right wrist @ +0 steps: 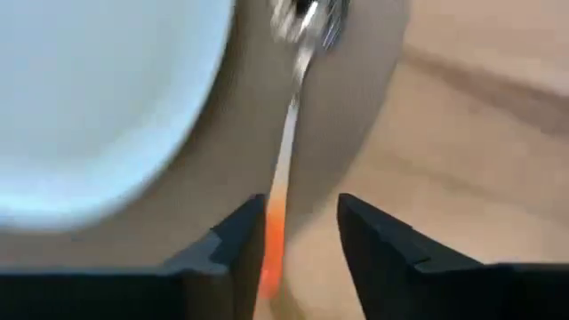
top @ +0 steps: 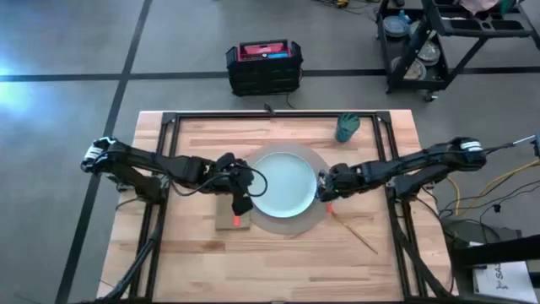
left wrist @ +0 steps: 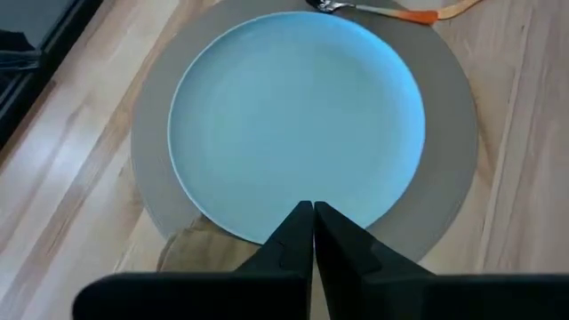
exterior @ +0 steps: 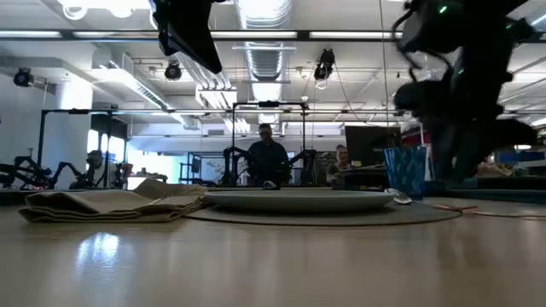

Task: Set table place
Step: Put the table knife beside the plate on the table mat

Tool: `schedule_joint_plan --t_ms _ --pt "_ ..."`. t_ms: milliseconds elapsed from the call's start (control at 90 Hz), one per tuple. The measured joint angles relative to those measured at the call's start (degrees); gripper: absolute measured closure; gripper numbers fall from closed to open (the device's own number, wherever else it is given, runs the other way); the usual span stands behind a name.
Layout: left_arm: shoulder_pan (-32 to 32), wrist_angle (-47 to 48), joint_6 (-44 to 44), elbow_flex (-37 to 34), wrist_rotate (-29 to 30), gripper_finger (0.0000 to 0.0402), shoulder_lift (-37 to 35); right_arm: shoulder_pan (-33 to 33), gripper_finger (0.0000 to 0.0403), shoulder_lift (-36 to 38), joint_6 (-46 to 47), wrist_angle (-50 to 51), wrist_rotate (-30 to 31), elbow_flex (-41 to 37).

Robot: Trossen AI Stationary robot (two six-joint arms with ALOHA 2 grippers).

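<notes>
High view: plate (top: 283, 187) centred on round mat (top: 316, 215), mid-bench (top: 194, 270). Cup (top: 348, 127) upright beyond the mat, toward the right. Napkin (top: 226, 219) flat just left of the mat. Left tool (top: 240, 205) poised over the napkin's inner edge, beside an orange handle (top: 240, 219) seemingly lying on the cloth. Right tool (top: 324, 193) low at the mat's right rim, over another orange-handled piece. Thin line running from the right tool toward the lower right, nature unclear.

Low view: napkin (exterior: 111, 203) crumpled in shallow folds at left, plate (exterior: 299, 199) on mat (exterior: 341, 217) at centre, cup (exterior: 406, 170) behind at right. Both arms entering from above; tool tips not resolved here. People visible in the room beyond.

Left wrist view: left tool (left wrist: 312, 211) with fingers pressed together, nothing seen between them, aimed at the plate (left wrist: 293, 116). Utensil (left wrist: 382, 9) lying at the mat's far rim.

Right wrist view: right tool (right wrist: 300, 213) narrowly parted, straddling the utensil (right wrist: 286, 169) handle without a confirmed pinch; metal head resting on the mat (right wrist: 356, 98).

Progress, as judged: mat, plate, cup and napkin apparently placed; right-hand utensil at or near its spot; remaining, release there and possibly a final tidy of the left-hand piece on the napkin.
</notes>
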State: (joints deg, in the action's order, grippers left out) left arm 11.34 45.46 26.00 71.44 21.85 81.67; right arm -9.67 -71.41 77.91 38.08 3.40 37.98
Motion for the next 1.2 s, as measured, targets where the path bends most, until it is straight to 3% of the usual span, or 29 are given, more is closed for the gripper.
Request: schedule_joint_plan --t_ms 244,400,800,889,1011,1200 --pt "0.1 0.9 0.5 0.0 0.0 0.0402 0.0 -25.1 0.0243 0.0 20.7 4.4 -1.3 0.0" --pt "0.1 0.9 1.5 0.0 0.0 0.0402 0.0 -34.5 0.0257 -3.8 30.3 4.5 -1.0 0.6" --pt "0.1 0.0 1.5 0.0 0.0 0.0402 0.0 -36.4 0.0292 -15.3 32.3 -0.6 -2.9 1.8" --pt "0.1 0.0 1.3 0.0 0.0 0.0402 0.0 -36.4 0.0318 -15.5 33.2 0.0 -3.0 2.2" --pt "0.1 0.5 1.3 0.0 0.1 0.0402 0.0 -36.4 0.0386 -15.5 33.9 1.3 -2.9 3.8" --pt "0.1 1.0 1.4 0.0 0.0 0.0402 0.0 -37.2 0.0396 -16.0 39.0 1.9 -0.7 6.9"
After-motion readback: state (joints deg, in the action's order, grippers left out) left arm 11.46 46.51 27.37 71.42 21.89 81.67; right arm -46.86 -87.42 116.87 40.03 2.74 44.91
